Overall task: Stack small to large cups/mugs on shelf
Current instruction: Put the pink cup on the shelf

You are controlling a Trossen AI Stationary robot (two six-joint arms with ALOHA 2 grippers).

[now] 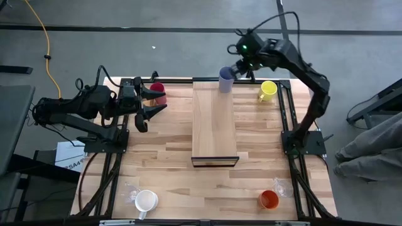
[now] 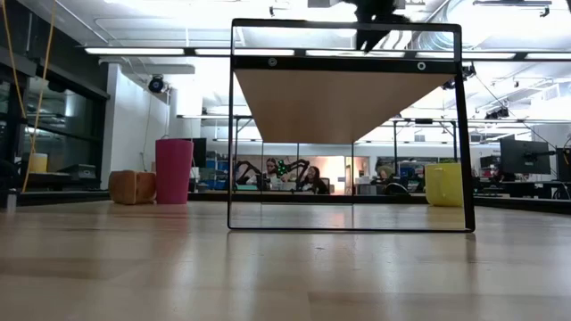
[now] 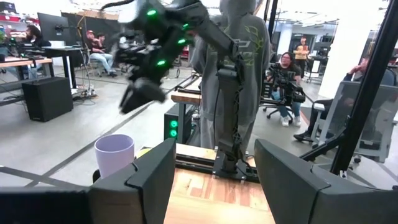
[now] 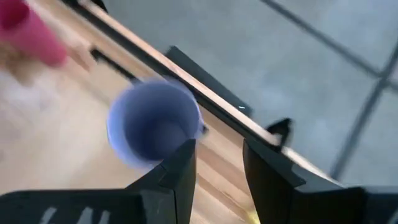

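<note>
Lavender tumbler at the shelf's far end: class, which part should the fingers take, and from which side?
Take the lavender tumbler by its rim wall from above, one finger inside and one outside. It stands upright, mouth open, without a handle, on the shelf; the right gripper is beside it, fingers apart.

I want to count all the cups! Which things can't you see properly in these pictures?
- Clear glasses: faint and tiny in the high view beside the orange tumbler; number unsure.
- Tan wooden cup: hidden under the left gripper in the high view.
- Lavender tumbler: blurred in the right wrist view, so its inside is unclear.
- Right gripper: cut off by the low view's upper edge.
</note>
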